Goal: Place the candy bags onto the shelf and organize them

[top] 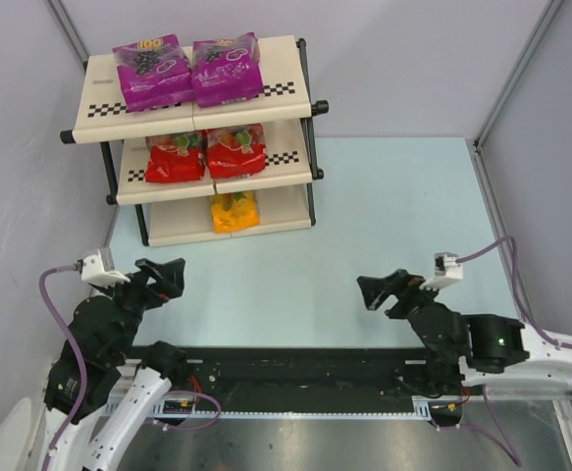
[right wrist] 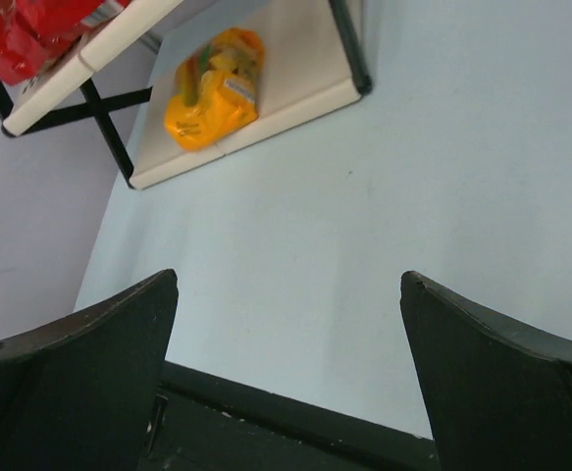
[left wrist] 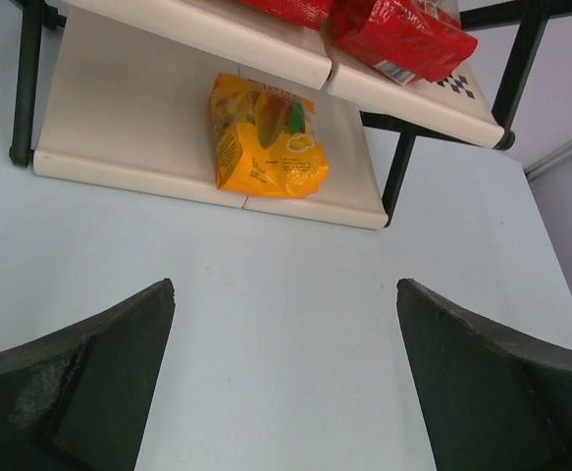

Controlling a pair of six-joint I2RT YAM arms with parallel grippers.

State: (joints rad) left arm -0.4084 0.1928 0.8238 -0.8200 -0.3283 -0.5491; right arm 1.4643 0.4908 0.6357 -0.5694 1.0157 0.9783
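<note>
Left gripper [top: 168,278]: jaws wide open, empty. Right gripper [top: 374,290]: jaws wide open, empty. All five bags sit on shelf [top: 173,228], well ahead of both jaws. Purple bags [top: 151,71] [top: 226,69] top tier, red bags [top: 175,157] [top: 235,149] middle. Orange bag [left wrist: 266,147] bottom, straight ahead of left jaws, ahead-left of right jaws.

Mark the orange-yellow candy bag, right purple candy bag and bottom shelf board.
orange-yellow candy bag [left wrist: 266,139], left wrist view, its front.
right purple candy bag [top: 227,71], top view, its centre.
bottom shelf board [left wrist: 129,108], left wrist view, bare left part.
</note>
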